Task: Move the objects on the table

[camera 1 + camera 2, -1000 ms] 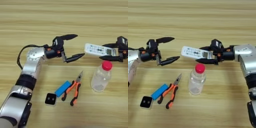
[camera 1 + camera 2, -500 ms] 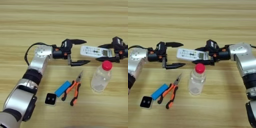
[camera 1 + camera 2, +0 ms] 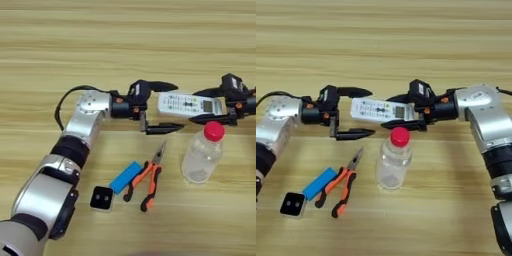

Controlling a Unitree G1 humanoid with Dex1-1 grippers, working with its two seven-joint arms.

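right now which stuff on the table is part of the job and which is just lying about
In the job:
- white remote, held by the right gripper, with the open left gripper at its other end

Lying about:
- red-capped bottle, standing on the table
- orange pliers
- blue block
- small black square

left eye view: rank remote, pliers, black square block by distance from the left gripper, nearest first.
From the left gripper, open beside the remote's free end:
1. Remote, right beside it; its far end is held by the right gripper.
2. Pliers, below it, toward the robot.
3. Black square block, farthest, lower left, past the blue block.
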